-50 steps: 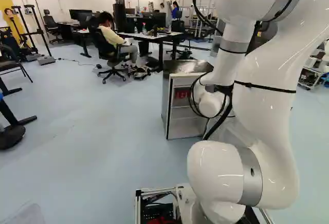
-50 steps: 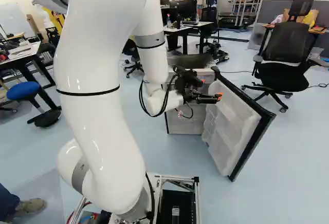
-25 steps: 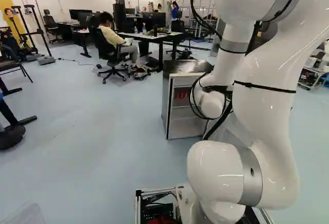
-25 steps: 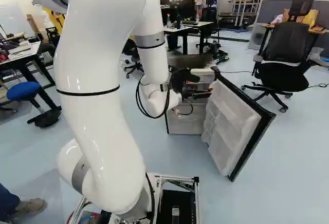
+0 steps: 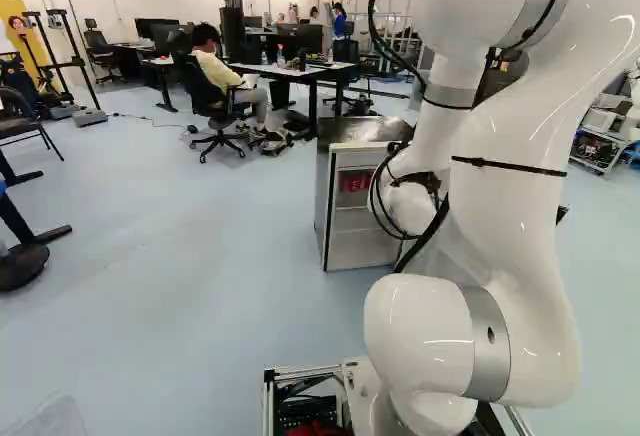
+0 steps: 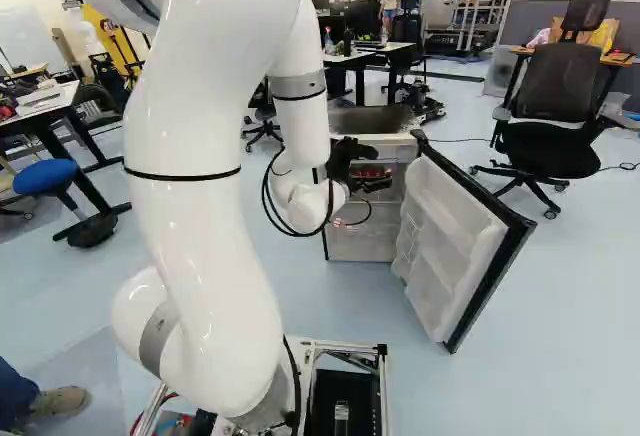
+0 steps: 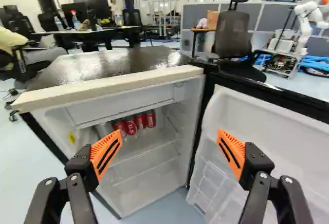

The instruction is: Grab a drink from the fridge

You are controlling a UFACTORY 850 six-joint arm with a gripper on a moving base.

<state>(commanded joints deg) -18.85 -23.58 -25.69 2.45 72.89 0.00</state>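
Cans (image 6: 372, 171) are seen in fridge (image 6: 360, 246), R base view; door (image 6: 455, 241) is swung open, gripper (image 6: 382, 185) is held near the opening.
L base view: fridge is part-hidden by arm (image 5: 500, 206).
Wrist view: gripper is released, pads (image 7: 106, 154) spread wide; cans are lined up ahead on upper shelf (image 7: 151, 143), seen btwn. fingers.

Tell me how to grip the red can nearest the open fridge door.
Take this can around its upright body, level, from the fridge's open front: the compartment above probably bars coming straight down. The next can stands close, so one finger may need easing between them.
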